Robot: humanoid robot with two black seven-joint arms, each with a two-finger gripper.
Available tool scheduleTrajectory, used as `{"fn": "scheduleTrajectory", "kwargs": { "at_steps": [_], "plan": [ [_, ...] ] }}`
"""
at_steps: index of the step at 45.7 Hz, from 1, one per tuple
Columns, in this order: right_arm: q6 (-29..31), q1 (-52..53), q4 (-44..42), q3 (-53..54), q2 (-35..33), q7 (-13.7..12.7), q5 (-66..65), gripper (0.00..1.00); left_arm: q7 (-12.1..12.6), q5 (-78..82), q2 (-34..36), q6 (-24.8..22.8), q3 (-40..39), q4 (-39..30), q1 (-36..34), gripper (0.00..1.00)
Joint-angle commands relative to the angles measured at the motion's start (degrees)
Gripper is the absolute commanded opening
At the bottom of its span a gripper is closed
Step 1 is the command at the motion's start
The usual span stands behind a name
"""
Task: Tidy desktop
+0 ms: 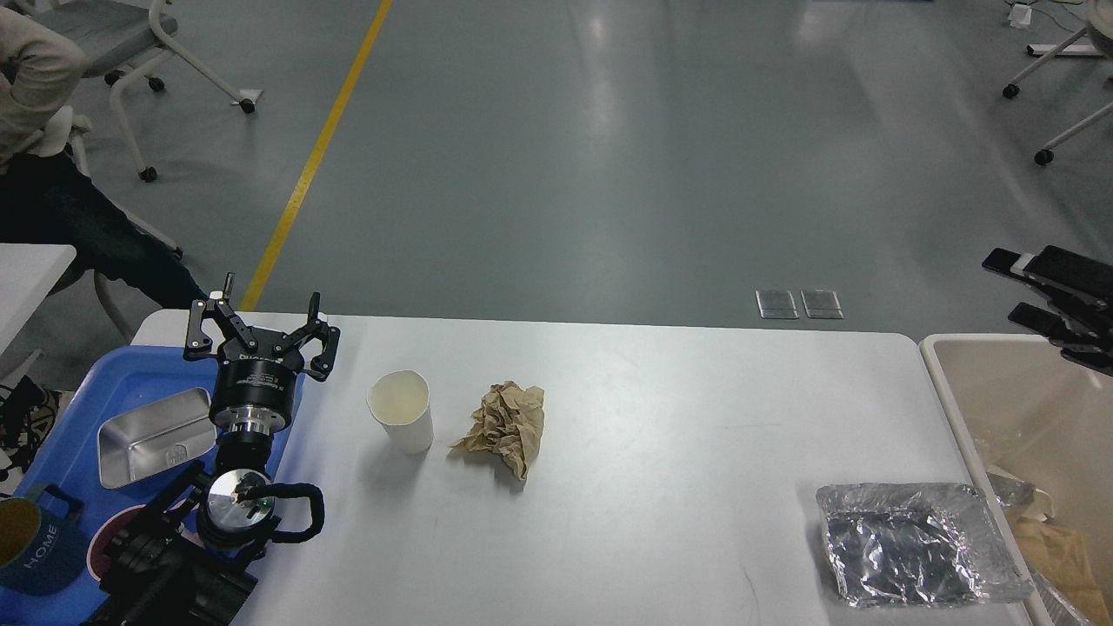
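White and faintly glossy, the desktop fills the lower middle of the head view, and three loose things lie on it. A white paper cup stands upright left of centre, with a crumpled wad of brown paper just beside it to the right and apart from it. A flattened, crinkled silver foil bag lies near the right front corner. All three look light. The cup would probably crush if squeezed hard, so a gentle hold across its rim or wall seems best; the brown wad is soft and could be pinched anywhere; the foil looks slippery and flat, best taken at a raised edge. The left gripper hovers over the table's left edge by the blue tray, fingers spread and empty. The right gripper shows only at the right margin above the beige bin; its two fingers appear parted with nothing between. The tray holds a metal tin and mugs. Beyond lies a grey floor with a yellow line and wheeled chairs.
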Motion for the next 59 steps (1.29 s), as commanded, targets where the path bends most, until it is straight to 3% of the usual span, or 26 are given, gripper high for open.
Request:
{"fn": "scheduleTrajectory", "kwargs": {
  "at_steps": [1, 15, 25, 34, 38, 47, 51, 59],
  "plan": [
    [0.75, 0.00, 0.61, -0.09, -4.64, 0.07, -1.58, 1.00, 0.03, -0.01, -0.07, -0.17, 0.01, -0.16, 0.99, 0.96],
    [7.08, 0.26, 1.13, 0.09, -17.56, 0.07, -3.95, 1.00, 0.03, 0.08, 0.54, -0.17, 0.01, -0.07, 1.78, 0.96],
    [7.08, 0.79, 8.60, 0.09, -17.56, -0.19, -13.96, 1.00, 0.03, 0.08, 0.54, -0.17, 0.01, 0.02, 1.78, 0.96],
    [6.73, 0.53, 7.55, -0.09, -16.95, -0.28, -17.83, 1.00, 0.03, 0.08, 0.98, -0.17, 0.10, 0.02, 1.78, 0.96],
    [5.94, 0.53, 7.37, -0.09, -16.25, -0.10, -25.28, 1.00, 0.03, 0.08, 1.07, -0.09, 0.10, 0.02, 1.78, 0.96],
    [1.29, 0.79, 7.55, 0.00, -11.68, 2.80, -44.55, 1.00, 0.03, 0.08, 1.16, -0.09, 0.10, 0.11, 2.31, 0.96],
    [-2.15, 0.53, 7.64, 0.00, -11.85, 3.06, -45.00, 1.00, 0.03, 0.08, 1.51, -0.09, 0.09, 0.11, 2.40, 0.96],
    [-2.24, -0.18, 7.90, -1.57, -12.99, 5.70, -45.00, 1.00, 0.03, -0.01, 2.22, -0.17, 0.01, 0.11, 2.92, 0.96]
  ]
}}
